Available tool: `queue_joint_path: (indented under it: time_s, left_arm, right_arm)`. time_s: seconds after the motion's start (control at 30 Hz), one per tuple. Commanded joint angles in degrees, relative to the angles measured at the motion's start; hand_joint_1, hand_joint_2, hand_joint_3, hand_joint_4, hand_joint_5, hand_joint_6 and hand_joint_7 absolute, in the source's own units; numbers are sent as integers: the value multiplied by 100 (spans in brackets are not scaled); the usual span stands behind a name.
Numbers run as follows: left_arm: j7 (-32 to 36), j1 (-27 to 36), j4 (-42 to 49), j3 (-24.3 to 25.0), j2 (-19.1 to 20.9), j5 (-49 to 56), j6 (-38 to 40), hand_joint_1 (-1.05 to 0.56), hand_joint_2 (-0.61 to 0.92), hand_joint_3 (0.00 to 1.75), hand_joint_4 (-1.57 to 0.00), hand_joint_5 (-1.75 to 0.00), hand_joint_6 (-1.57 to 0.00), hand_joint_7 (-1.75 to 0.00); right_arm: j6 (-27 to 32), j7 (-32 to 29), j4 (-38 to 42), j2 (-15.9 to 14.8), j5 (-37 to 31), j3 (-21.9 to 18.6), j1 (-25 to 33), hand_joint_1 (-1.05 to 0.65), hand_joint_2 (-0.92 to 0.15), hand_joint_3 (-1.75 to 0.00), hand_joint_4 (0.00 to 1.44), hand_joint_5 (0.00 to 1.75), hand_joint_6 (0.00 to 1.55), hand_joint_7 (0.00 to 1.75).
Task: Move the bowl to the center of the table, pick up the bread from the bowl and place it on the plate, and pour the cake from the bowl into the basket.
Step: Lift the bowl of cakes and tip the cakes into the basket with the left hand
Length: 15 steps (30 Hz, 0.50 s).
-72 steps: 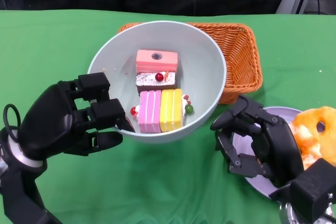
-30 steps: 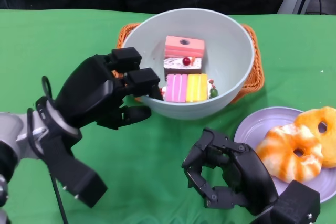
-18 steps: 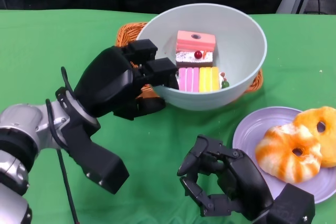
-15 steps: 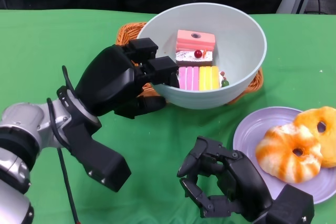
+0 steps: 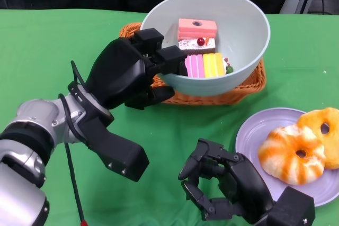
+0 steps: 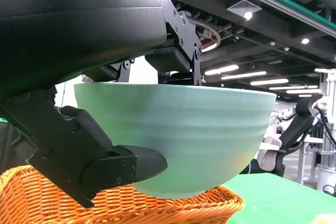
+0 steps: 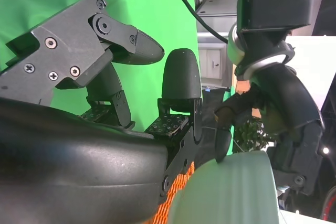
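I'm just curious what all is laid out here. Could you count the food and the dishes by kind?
Cake pieces in the bowl: 4 (pink, chocolate with a cherry, pink striped, yellow striped)
Bread rings on the plate: 2
Bowl: 1
Plate: 1
Basket: 1
Total: 9

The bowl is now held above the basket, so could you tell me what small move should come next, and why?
Probably tip the bowl forward over the basket. The left hand grips its rim, the cake pieces lie inside, and the left wrist view shows the bowl hanging just above the wicker. The bread is already on the plate.
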Motion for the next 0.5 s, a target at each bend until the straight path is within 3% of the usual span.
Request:
queue_joint_path:
  time_s: [0.03,0.5]
  left_arm:
    - [132,-277,49,79,-10,-191,44,-9,71,86,-65,-175,-64,-148]
    - [-768,-480,188,537,-413,-1064,-24,-10,66,90,-65,-175,-58,-154]
  right_arm:
    - [-119,7,88,7,19,-31,-78,-24,-50,-99,73,170,64,140]
    - [-291,41,395,3,-53,-63,-210,-25,-49,-100,72,170,64,139]
